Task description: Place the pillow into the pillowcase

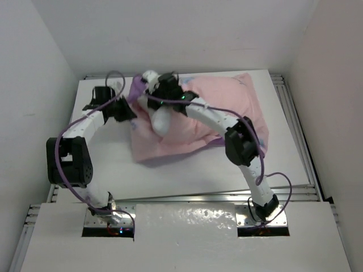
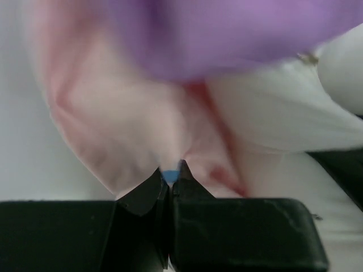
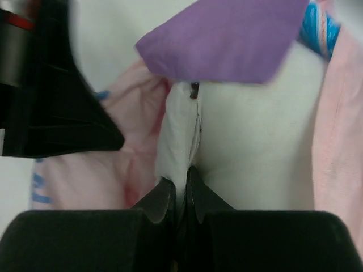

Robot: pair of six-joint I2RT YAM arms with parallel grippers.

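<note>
The pillowcase (image 1: 212, 110) lies pale pink side up across the table's middle and back, bulging over the pillow. A white end of the pillow (image 1: 160, 122) sticks out of its left opening. My left gripper (image 1: 132, 112) is shut and empty just over the pillowcase's pink edge (image 2: 113, 113); beyond its jaws (image 2: 170, 173) is pink cloth with a blue bit behind the tips. My right gripper (image 1: 153, 97) is shut on a white seam fold of the pillow (image 3: 249, 141), jaws together (image 3: 186, 177). A purple flap of the pillowcase (image 3: 221, 39) hangs over the pillow, and also shows in the left wrist view (image 2: 227, 34).
The white table (image 1: 187, 170) is walled at the left, back and right. A metal rail (image 1: 300, 153) runs along its right edge. The left gripper's black body (image 3: 51, 102) sits close to the right gripper's left side. The right arm (image 1: 241, 141) lies across the pillowcase.
</note>
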